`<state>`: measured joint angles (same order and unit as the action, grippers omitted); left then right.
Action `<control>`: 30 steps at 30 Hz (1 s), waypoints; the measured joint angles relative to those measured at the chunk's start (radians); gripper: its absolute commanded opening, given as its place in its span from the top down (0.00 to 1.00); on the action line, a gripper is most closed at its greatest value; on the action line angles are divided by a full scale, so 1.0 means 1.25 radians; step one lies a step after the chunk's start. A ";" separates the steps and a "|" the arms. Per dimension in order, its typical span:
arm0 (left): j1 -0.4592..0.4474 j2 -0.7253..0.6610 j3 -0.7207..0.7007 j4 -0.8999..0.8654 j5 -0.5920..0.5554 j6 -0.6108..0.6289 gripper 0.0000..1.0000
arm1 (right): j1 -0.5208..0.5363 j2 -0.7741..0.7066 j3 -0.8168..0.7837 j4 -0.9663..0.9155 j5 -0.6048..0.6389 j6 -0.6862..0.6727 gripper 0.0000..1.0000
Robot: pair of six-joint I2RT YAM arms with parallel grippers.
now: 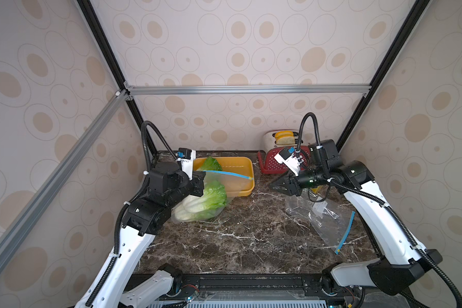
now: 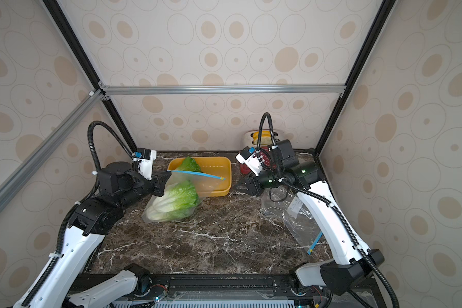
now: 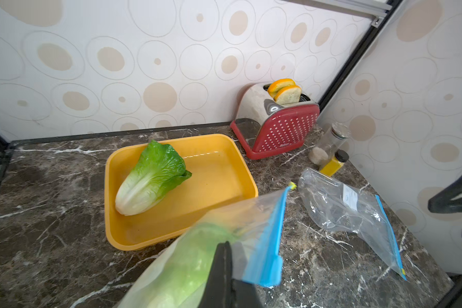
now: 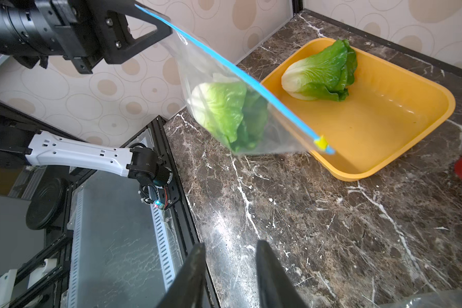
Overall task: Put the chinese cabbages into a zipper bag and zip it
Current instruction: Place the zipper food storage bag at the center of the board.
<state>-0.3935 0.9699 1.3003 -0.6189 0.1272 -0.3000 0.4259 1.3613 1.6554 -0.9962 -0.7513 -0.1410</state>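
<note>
- The left gripper (image 4: 166,30) is clamped on one end of the blue strip of the zipper bag (image 4: 198,61). It holds the bag up near the left edge of the table (image 1: 251,240), beside the near-left corner of the yellow tray (image 1: 240,192).
- The lower part of the bag holds a chinese cabbage (image 1: 206,200). One loose cabbage (image 3: 152,178) lies in the tray by the table's far edge.
- The right gripper (image 1: 272,186) is empty, its jaws partly apart, and hovers near the tray's right end above a spare bag (image 1: 323,221).
- The step in hand is probably setting the filled bag down at the left of the table.
- Whether the strip is sealed cannot be told. The yellow slider (image 4: 321,142) sits at the end away from the left gripper.
- To do this well, the right gripper should stay clear while the left one sets the bag down.
- The mouth needs no spreading for this, though a single pinch leaves it flat.
- The left gripper should hold the strip level so nothing slides out.
</note>
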 measured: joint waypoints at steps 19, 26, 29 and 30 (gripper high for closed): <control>0.000 -0.025 0.195 -0.209 -0.480 0.000 1.00 | 0.000 -0.008 0.009 0.150 0.037 0.205 0.36; 0.012 -0.012 0.187 -0.245 -0.680 0.062 1.00 | 0.000 -0.008 -0.032 0.198 0.076 0.276 0.31; 0.039 0.002 0.167 -0.248 -0.739 0.080 1.00 | 0.000 -0.008 -0.052 0.212 0.081 0.294 0.30; 0.051 0.005 0.151 -0.248 -0.751 0.081 1.00 | 0.000 -0.008 -0.058 0.218 0.081 0.298 0.30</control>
<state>-0.3302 0.9768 1.4887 -0.9295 -0.8116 -0.1993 0.4259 1.3518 1.5833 -0.7238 -0.6495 0.2317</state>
